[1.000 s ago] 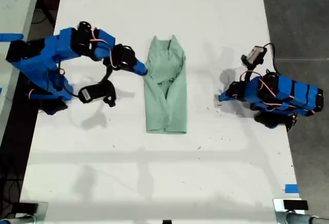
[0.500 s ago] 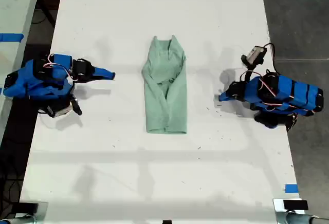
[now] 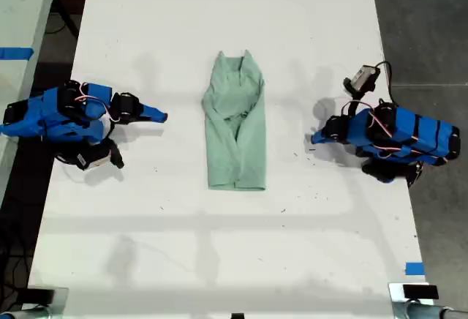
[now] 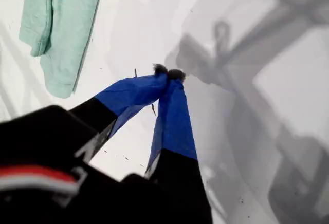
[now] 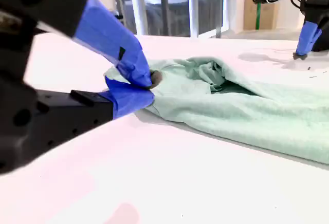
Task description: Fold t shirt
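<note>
Clenched with both blue jaws pressed tip to tip, my first tool point(image 4: 168, 73) holds nothing and points down at the white worktop point(image 3: 219, 246). In the exterior view it point(image 3: 314, 140) lies at about 3 o'clock from the t shirt point(image 3: 235, 125), well apart from it, with its arm drawn in low near that view's right edge of the worktop.

My second tool point(image 3: 162, 117) is likewise clamped on nothing, its jaws meeting at the tips in the second wrist view point(image 5: 149, 80). In the exterior view it sits at about 9 o'clock from the t shirt, pointing toward it, with bare worktop between tip and cloth.

The t shirt lies flat in the middle of the worktop as a long narrow strip running from 12 to 6 o'clock in the exterior view. Its notched collar end is at 12 o'clock, its straight hem at 6 o'clock, and its sides are folded inward with a crease down the centre. The first wrist view shows one pale mint end of it point(image 4: 61, 29); the second wrist view shows its rumpled folds point(image 5: 247, 100) lying along the worktop.

A small strip of blue tape point(image 3: 414, 268) sits near 5 o'clock on the worktop in the exterior view.
</note>
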